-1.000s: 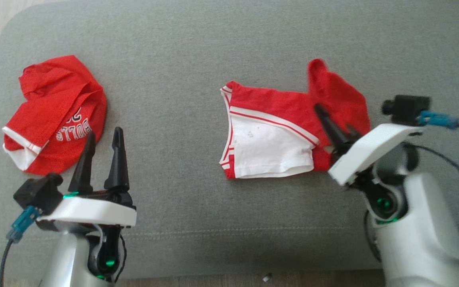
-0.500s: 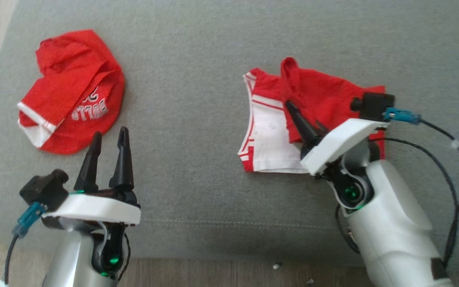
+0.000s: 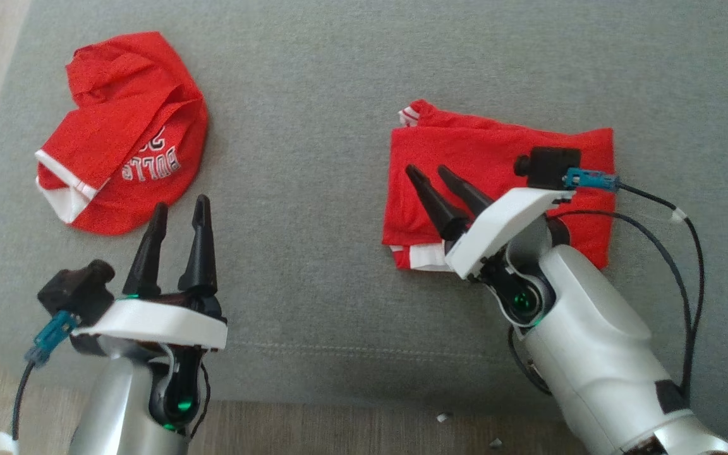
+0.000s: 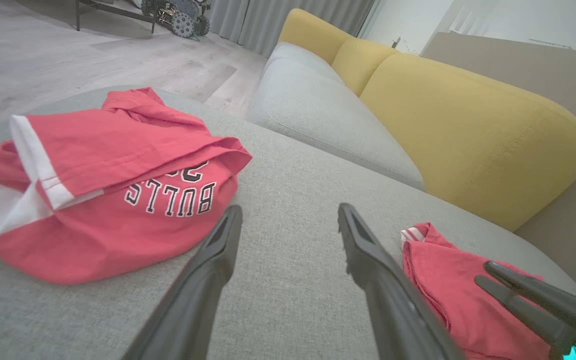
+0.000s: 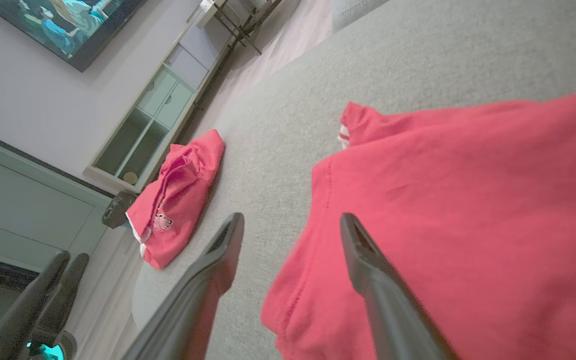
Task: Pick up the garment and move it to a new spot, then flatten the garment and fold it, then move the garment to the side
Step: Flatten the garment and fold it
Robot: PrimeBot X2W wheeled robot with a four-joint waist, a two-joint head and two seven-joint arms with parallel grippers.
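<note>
The garment [image 3: 509,158] lies folded into a red rectangle on the right of the grey cushion [image 3: 313,126], with a bit of white trim at its near left corner. My right gripper [image 3: 428,172] hovers open over its left part, nothing between the fingers. In the right wrist view the gripper [image 5: 292,220] straddles the left edge of the garment [image 5: 468,210]. My left gripper [image 3: 182,205] is open and empty at the lower left, apart from the cloth. The left wrist view shows this gripper [image 4: 289,210] over bare cushion, with the garment [image 4: 448,285] to its right.
A second red garment [image 3: 127,133] printed "BULLS" lies crumpled at the cushion's far left, just beyond my left fingertips. The cushion's front edge [image 3: 351,398] runs near the wooden floor. A yellow and grey sofa [image 4: 458,130] stands beyond the cushion.
My right gripper carried the red flap leftward over the white panel, then opened and let it go. The garment now lies folded, all red on top. The camera shifted too.
</note>
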